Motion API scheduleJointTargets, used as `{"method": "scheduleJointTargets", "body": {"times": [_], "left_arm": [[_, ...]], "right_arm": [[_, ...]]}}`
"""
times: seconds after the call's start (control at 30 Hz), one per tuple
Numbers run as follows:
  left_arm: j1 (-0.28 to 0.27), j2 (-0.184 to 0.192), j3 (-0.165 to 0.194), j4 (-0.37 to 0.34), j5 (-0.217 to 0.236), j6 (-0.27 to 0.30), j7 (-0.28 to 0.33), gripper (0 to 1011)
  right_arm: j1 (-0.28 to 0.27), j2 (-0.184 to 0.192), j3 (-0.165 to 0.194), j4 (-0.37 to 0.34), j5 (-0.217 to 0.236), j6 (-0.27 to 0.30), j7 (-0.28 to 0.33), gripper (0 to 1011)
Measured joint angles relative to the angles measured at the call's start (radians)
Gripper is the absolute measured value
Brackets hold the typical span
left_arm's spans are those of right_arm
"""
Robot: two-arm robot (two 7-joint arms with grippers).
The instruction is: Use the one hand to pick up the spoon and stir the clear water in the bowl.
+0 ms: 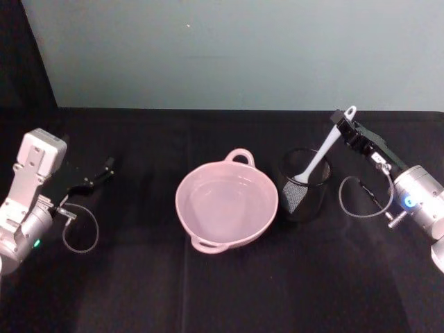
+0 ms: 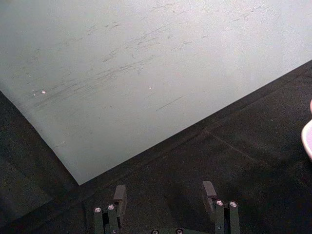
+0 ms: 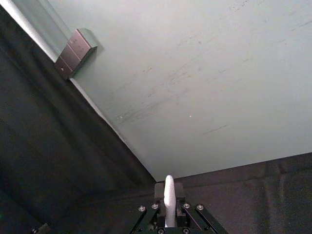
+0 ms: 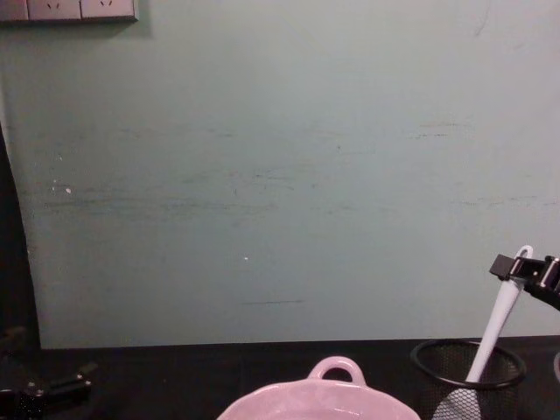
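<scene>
Gripping the upper handle of the spoon [image 1: 320, 157], the right hand [image 1: 345, 127] has its jaws pinched on the white shaft just below the hole at the handle's end. The spoon leans in the black mesh cup [image 1: 303, 185], its flat blade down inside the cup and its handle slanting up toward the right hand; in the chest view the handle [image 4: 499, 324] rises out of the cup's rim [image 4: 468, 360] to the black fingertips [image 4: 502, 267]. In the right wrist view the white handle [image 3: 169, 201] sits clamped between the two fingers. The pink bowl [image 1: 227, 206] stands on the black worktop [image 1: 139, 277] just left of the cup, loop handles at its far and near rim, with the water [image 1: 225, 205] a faint clear pool inside. The left hand [image 1: 103, 171] rests well to the left of the bowl; its jaws are spread, with the fingers [image 2: 120, 194] apart in the left wrist view.
</scene>
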State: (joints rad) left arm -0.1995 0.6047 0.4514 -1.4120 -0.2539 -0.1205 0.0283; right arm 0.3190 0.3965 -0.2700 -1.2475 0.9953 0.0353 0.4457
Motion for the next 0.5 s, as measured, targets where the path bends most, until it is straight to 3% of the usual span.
{"method": "scheduleJointTargets", "body": {"times": [0.1, 0.27, 0.5], "left_arm": [[0.0, 0.0, 0.0, 0.0, 0.0, 0.0, 0.0, 1011], [0.0, 0.0, 0.0, 0.0, 0.0, 0.0, 0.0, 1011], [0.0, 0.0, 0.0, 0.0, 0.0, 0.0, 0.0, 1011]], "right_arm": [[0.003, 0.0, -0.003, 0.005, -0.001, -0.002, 0.002, 116], [0.006, 0.001, -0.006, 0.009, -0.001, -0.005, 0.006, 209], [-0.001, 0.009, -0.003, 0.007, 0.006, -0.001, 0.003, 468]]}}
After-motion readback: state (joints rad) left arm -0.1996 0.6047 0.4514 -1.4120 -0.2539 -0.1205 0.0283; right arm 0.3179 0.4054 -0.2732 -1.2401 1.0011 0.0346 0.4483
